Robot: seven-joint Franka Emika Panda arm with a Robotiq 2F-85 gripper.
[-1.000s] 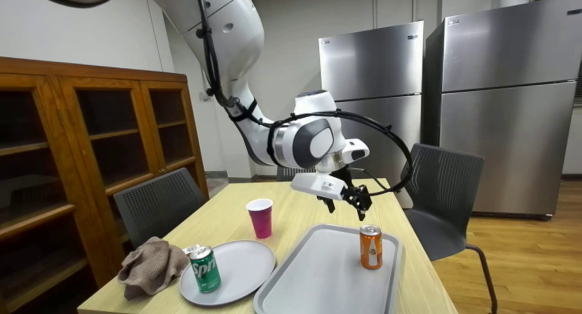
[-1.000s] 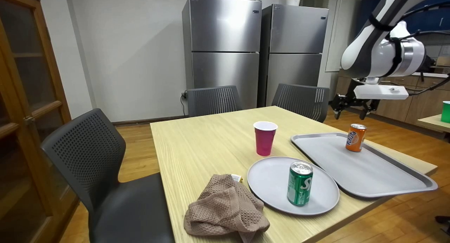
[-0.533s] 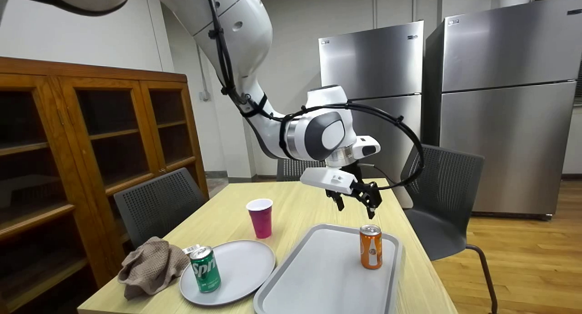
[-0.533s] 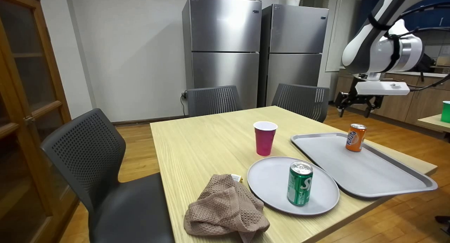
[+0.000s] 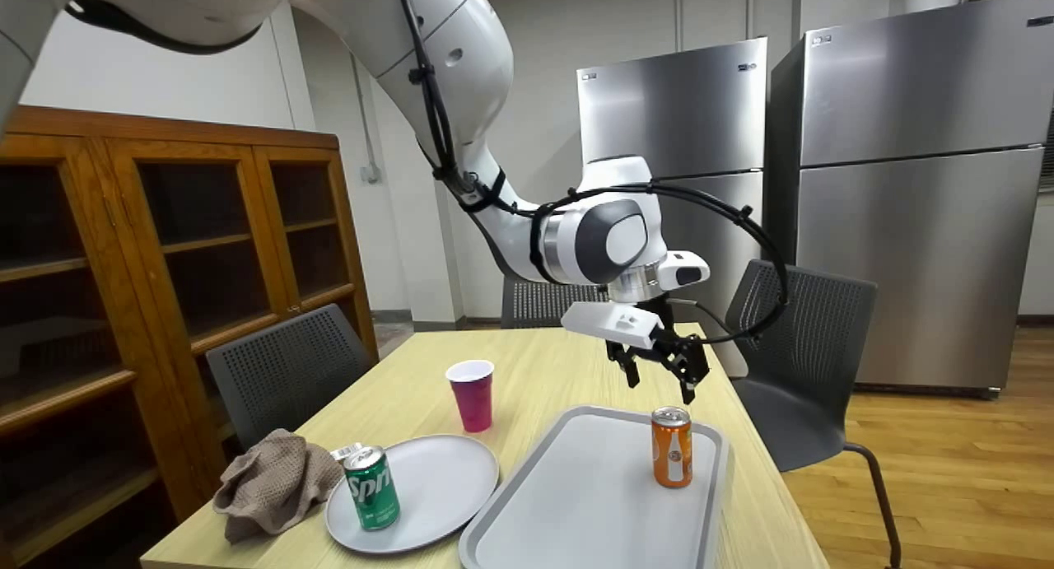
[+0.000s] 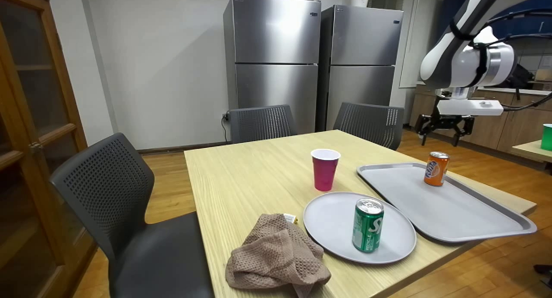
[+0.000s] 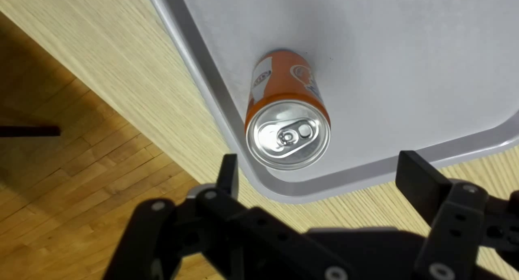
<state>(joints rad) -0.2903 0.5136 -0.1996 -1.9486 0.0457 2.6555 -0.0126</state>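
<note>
Wrist view: gripper [image 7: 317,162] spread wide near an orange can [image 7: 287,110]

Closest to the lens, the black fingers [image 7: 228,176] are set wide apart. Just beyond them, the orange can is seen upright, its silver top [image 7: 288,135] turned toward the lens and lined up with one side of the gap. It is borne by a grey tray [image 7: 405,81], near one of the rounded corners. Past the tray a pale wooden surface [image 7: 170,89] is shown, and below its edge a wooden floor [image 7: 117,166]. In both exterior views the gripper is seen raised above the orange can and apart from it.

In an exterior view, a crumpled brown cloth [image 6: 276,255] is seen at the near side, with a small packet [image 6: 291,218] partly hidden behind it. Beside the cloth, a green can [image 6: 368,224] is carried upright by a round grey plate [image 6: 327,229], close to the tray. Behind the plate, a pink cup [image 6: 324,173] is stood on the surface. Beyond it, two dark chairs [image 6: 261,122] are placed. Farther back, two steel refrigerators [image 6: 276,65] are ranged by the wall [image 6: 159,52], one topped by a potted plant [image 6: 360,2].
</note>
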